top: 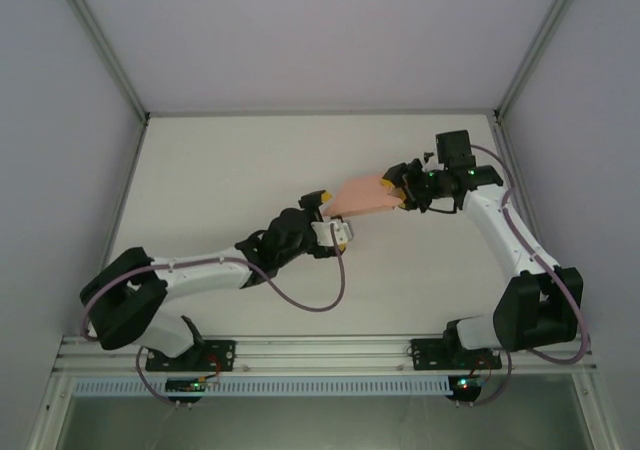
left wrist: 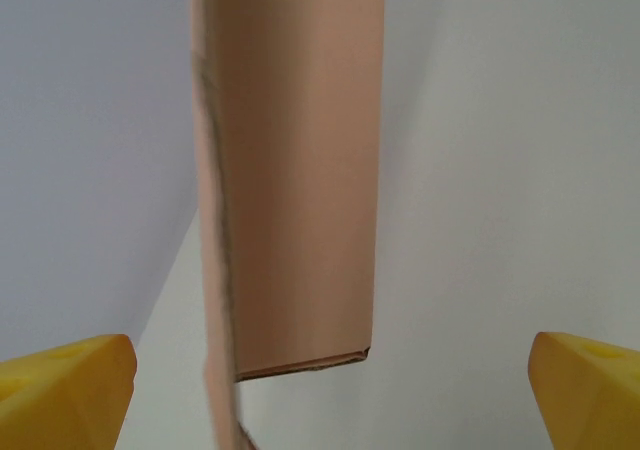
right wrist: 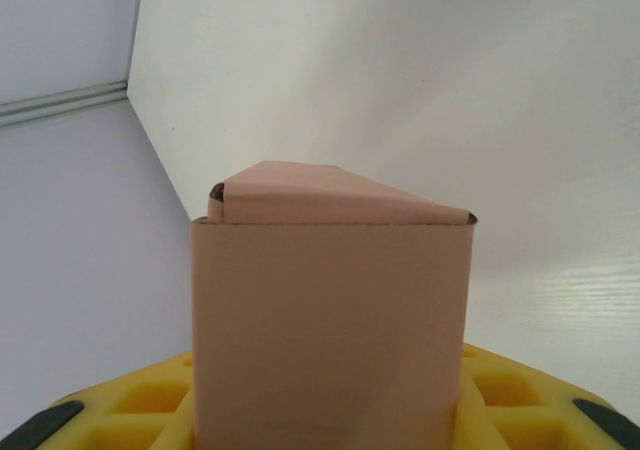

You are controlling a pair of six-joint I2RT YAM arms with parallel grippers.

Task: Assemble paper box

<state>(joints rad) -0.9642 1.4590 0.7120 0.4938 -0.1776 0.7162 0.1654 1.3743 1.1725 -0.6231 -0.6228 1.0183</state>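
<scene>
Yellow fingertips (left wrist: 70,385) of the left gripper (top: 324,210) poke in at the bottom corners of its wrist view, mostly cut off. They stand wide apart, released, with the paper box (left wrist: 295,190) between them and untouched. The box's top runs out of that frame, and its left edge is blurred. From above, the pink box sits over the middle of the white table (top: 220,170). Beyond it, the right gripper (top: 397,188) grasps the box's right-hand end. Its yellow pads (right wrist: 500,400) show on either side of the card, their tips hidden behind it.
</scene>
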